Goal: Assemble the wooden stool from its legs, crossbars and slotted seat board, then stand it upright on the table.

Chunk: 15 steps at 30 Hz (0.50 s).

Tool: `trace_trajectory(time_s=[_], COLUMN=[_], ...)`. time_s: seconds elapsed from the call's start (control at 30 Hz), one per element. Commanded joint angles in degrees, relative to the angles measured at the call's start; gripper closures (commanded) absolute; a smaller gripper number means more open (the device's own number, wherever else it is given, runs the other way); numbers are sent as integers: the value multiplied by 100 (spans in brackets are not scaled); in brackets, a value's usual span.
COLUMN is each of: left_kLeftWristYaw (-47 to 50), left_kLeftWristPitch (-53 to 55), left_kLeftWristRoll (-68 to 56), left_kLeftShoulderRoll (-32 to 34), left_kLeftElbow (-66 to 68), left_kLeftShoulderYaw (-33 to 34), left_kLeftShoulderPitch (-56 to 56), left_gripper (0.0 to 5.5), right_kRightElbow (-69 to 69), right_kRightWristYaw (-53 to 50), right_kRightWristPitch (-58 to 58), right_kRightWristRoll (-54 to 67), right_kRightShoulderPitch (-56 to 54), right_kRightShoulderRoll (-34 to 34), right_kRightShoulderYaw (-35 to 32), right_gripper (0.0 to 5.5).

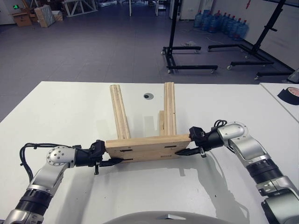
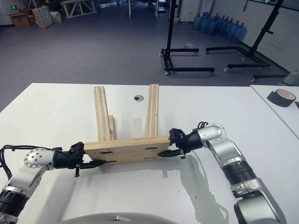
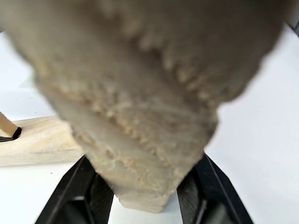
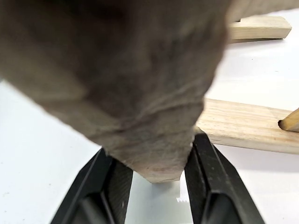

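To finish, tip the stool (image 1: 159, 140) up w/ both wrists turning together at the same rate, so the legs (image 1: 120, 112) swing down w/o the seat board (image 1: 140, 148) twisting or slipping. It lies on its side near the bench (image 1: 56, 107) front edge, legs pointing to the far edge. Left hand (image 1: 106, 159) & right hand (image 1: 192, 149) each pinch one end of the seat board, fingers closed onto the wood.
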Motion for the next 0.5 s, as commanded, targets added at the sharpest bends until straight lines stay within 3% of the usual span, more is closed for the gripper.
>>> trace_trajectory(time_s=[0.03, 0.17, 0.3, 0.5], left_kLeftWristYaw=[-122, -287, -353, 857], left_kLeftWristPitch=[370, 1301, 1894, 3326], left_kLeftWristRoll=[-356, -1252, -1733, -4318], left_kLeftShoulderRoll=[135, 151, 286, 48], left_kLeftElbow=[-280, -800, -1788, -4010], left_kLeftShoulderYaw=[200, 549, 715, 1538], left_kLeftShoulderPitch=[-177, -126, 173, 1341], left_gripper=[394, 398, 398, 398], right_kRightElbow=[-313, -924, -2664, -4356], right_kRightWristYaw=[123, 209, 298, -1140], right_kRightWristPitch=[353, 1183, 2486, 4277], right_kRightWristRoll=[388, 1055, 2352, 5237], right_kRightShoulderPitch=[83, 408, 1700, 2711], right_kRightShoulderRoll=[-48, -207, -890, -1180], right_kRightShoulderYaw=[-164, -466, -980, -2429], right_gripper=[411, 411, 413, 413])
